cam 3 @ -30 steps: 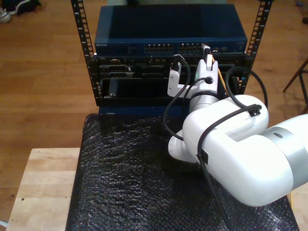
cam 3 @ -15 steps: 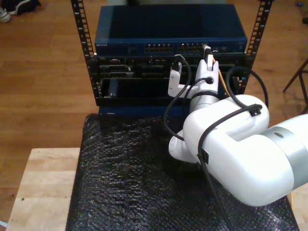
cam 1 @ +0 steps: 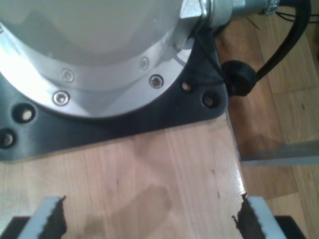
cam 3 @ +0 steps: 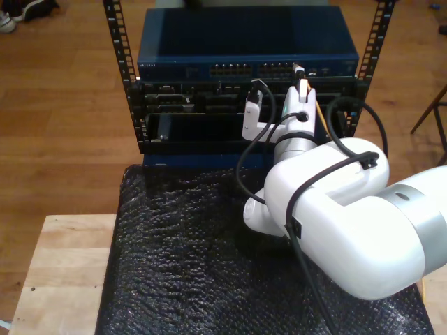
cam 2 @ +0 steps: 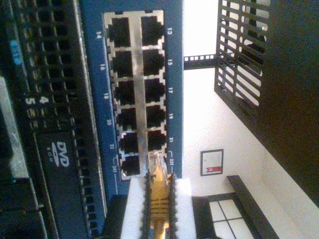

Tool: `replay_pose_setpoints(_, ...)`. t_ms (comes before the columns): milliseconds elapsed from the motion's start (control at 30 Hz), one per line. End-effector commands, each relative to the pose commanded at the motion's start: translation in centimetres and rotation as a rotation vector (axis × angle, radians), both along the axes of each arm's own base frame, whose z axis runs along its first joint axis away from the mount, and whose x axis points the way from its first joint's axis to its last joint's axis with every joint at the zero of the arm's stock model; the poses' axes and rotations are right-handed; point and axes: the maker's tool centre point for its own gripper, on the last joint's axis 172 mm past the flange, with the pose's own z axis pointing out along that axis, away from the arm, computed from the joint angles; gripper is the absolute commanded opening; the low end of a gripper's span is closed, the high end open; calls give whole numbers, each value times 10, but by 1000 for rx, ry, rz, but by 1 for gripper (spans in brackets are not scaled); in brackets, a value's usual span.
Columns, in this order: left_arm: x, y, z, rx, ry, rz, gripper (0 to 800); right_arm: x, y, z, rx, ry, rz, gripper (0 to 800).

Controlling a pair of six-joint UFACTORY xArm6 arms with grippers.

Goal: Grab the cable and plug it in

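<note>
While the black perforated rack (cam 3: 126,77) carries the blue switch (cam 3: 248,42) with its rows of square ports (cam 2: 135,94), my second end effector (cam 2: 159,209) is clenched on the yellow-orange cable (cam 2: 158,199), its clear plug at the last ports. My first end effector (cam 1: 149,221) hangs released over a wooden surface (cam 1: 149,169).

The cable (cam 2: 159,209) is a thin yellow-orange network lead ending in a small clear plastic plug (cam 2: 158,167). It is pinched between the two ridged white pads of the second claw (cam 2: 159,199), with the plug pointing at the blue switch's port block (cam 2: 142,94). The plug tip lies at the bottom row of sockets, near the one marked 23. In the exterior view the cable (cam 3: 319,115) trails down beside the white arm
</note>
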Motion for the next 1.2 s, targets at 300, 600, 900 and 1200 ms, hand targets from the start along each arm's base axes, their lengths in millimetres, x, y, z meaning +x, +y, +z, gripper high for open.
replay_pose_setpoints(300, 0, 0, 0, 0, 0, 2, 800, 0, -1, -1, -1, 1, -2, 0)
replay_pose_setpoints(600, 0, 0, 0, 0, 0, 0, 800, 2, -9, 0, 0, 0, -14, 0)
replay_pose_setpoints(900, 0, 0, 0, 0, 0, 0, 800, 2, -10, 1, 2, 0, -15, 0)
replay_pose_setpoints(1200, 0, 0, 0, 0, 0, 0, 800, 1, -7, 0, 1, 1, -9, 0)
